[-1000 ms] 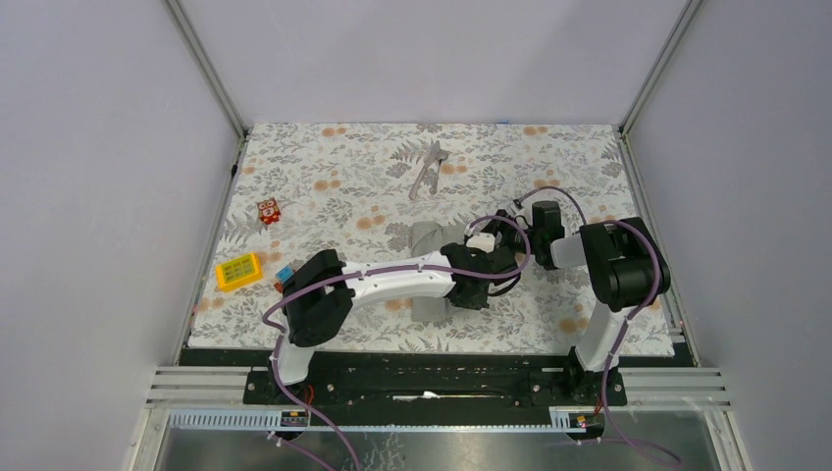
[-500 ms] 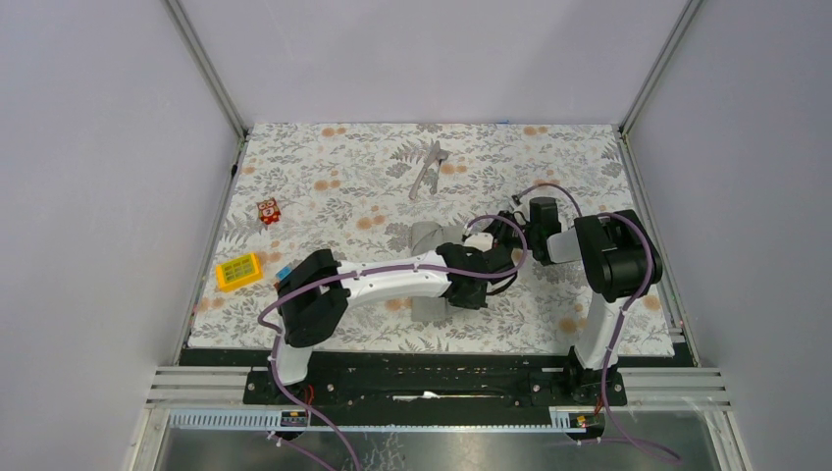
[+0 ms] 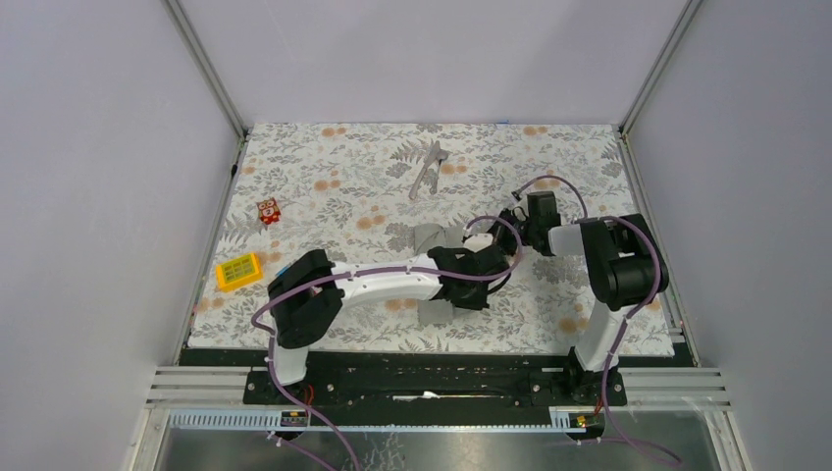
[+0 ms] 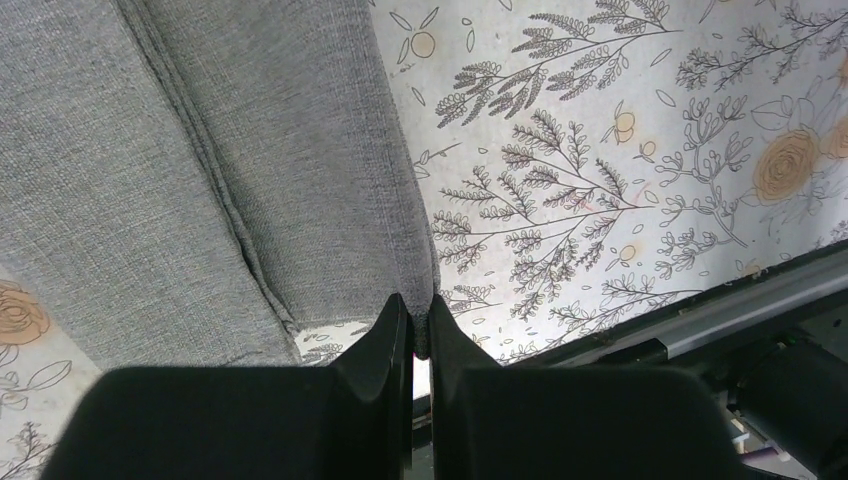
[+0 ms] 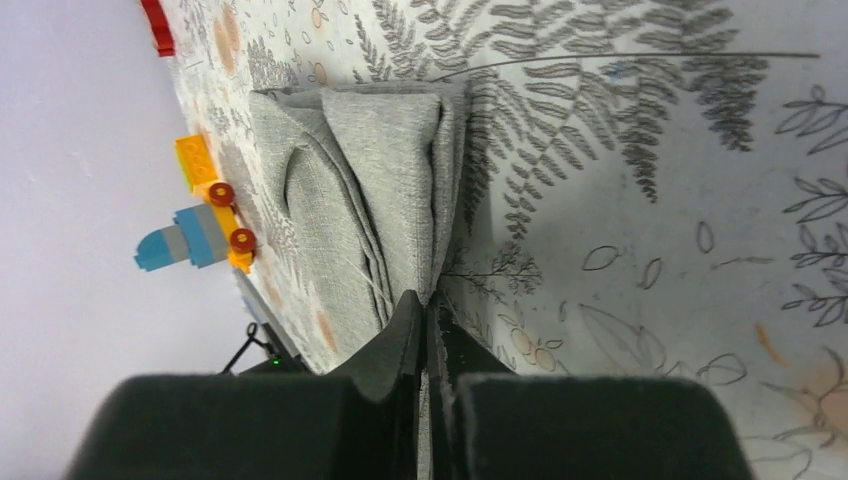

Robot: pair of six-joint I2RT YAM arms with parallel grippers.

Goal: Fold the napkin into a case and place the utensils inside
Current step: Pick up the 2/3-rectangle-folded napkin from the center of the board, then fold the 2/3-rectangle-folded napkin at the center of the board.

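A second ago the right claw [image 5: 425, 315] was wide open and a little back from the napkin [image 5: 380, 170]. Now it has moved in and snapped shut on the napkin's edge. The left claw [image 4: 420, 330] has not changed. It pinches another edge of the napkin, tight, the same as before. So both claws now hold the cloth. I think this means the next fold can start, because two grips can lift one side and pull it over.

The napkin lies on the desk [image 3: 324, 177], in the middle and a bit to the right. It is already folded into a few layers. From above, the arms cover most of it, so I cannot tell how many layers each claw has caught. It does not look like a finished case yet.

The utensils [image 3: 429, 167] lie together at the far side of the desk, well apart from the napkin. They are not inside anything.

The left claw's grip is near the front edge of the desk. A dark rail [image 4: 700, 320] shows just past the edge there, so there is little room to pull that way. There is more bare desk toward the far side and to the right. The toy blocks [image 3: 239, 270] sit on the left, well apart from the napkin, but the left arm's elbow hangs near them. A fold away from the front edge looks safest to me.
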